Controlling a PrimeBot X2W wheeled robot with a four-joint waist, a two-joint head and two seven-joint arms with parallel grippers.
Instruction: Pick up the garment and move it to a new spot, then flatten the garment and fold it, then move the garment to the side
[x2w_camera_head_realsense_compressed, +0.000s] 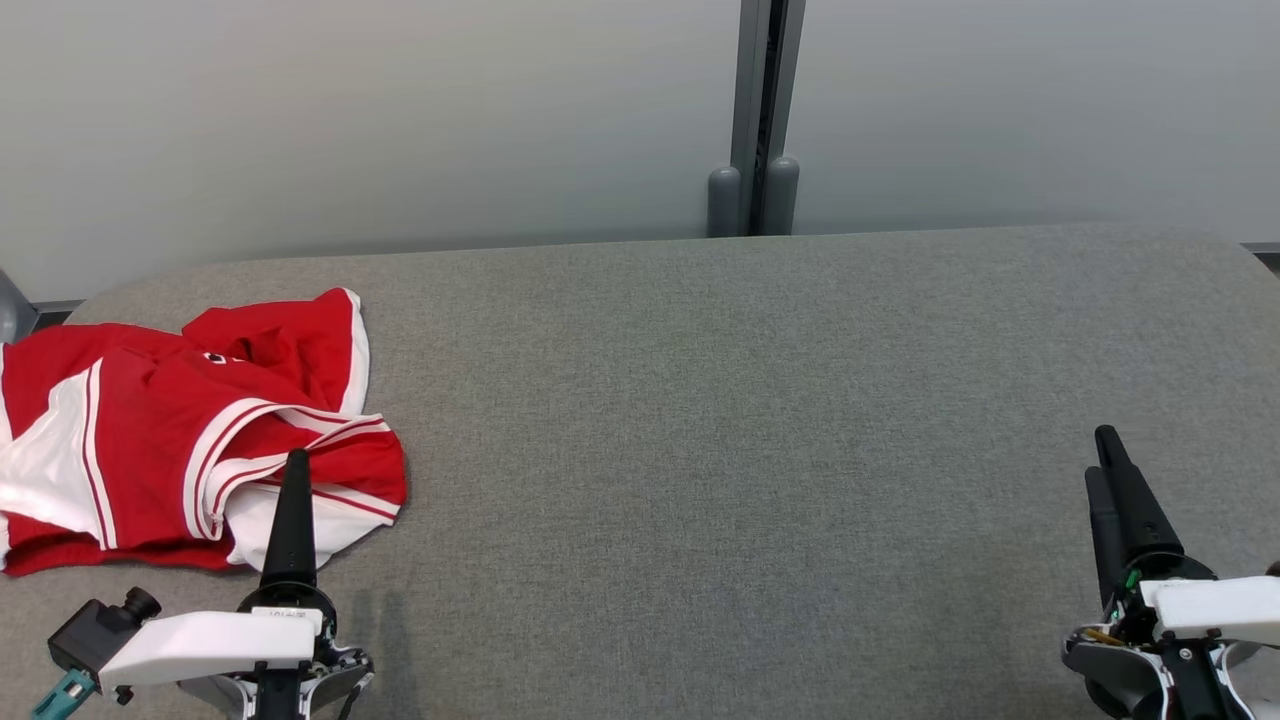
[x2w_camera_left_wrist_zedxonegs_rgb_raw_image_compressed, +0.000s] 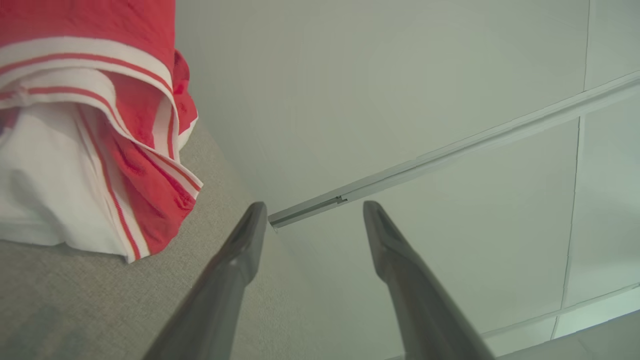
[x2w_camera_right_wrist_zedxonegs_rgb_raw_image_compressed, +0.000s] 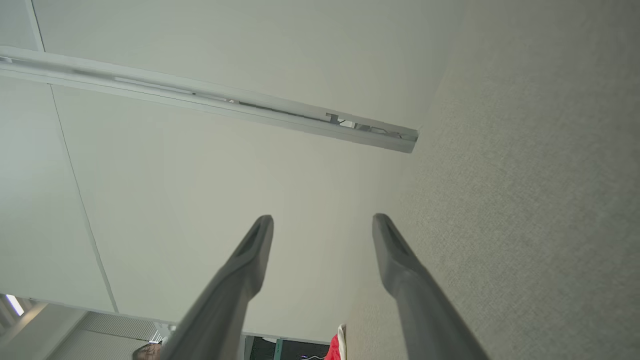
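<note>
Red with white panels and thin red-and-white striped trim: the garment (x2w_camera_head_realsense_compressed: 190, 430) lies crumpled in a heap on the left side of the grey felt-like tabletop (x2w_camera_head_realsense_compressed: 750, 420), running off the left edge of the head view. One sleeve or hem is folded over itself on the heap's near right side, white lining showing.

Left claw (x2w_camera_head_realsense_compressed: 296, 462): at the near left, fingers pointing away from the robot. In the head view its tip overlaps the garment's near right corner. In the left wrist view the two fingers (x2w_camera_left_wrist_zedxonegs_rgb_raw_image_compressed: 240, 250) stand spread with a clear gap and nothing between them. The cloth sits just to their left, not touching.

Right claw (x2w_camera_head_realsense_compressed: 1100, 452): at the near right, well apart from the garment, over bare tabletop. Right wrist view: fingers (x2w_camera_right_wrist_zedxonegs_rgb_raw_image_compressed: 395, 250) spread, nothing held.

Height of either claw above the tabletop: both well clear of it.

Behind the far edge of the tabletop stands a pale grey wall (x2w_camera_head_realsense_compressed: 400, 120), split by a dark grey vertical post (x2w_camera_head_realsense_compressed: 757, 110).
</note>
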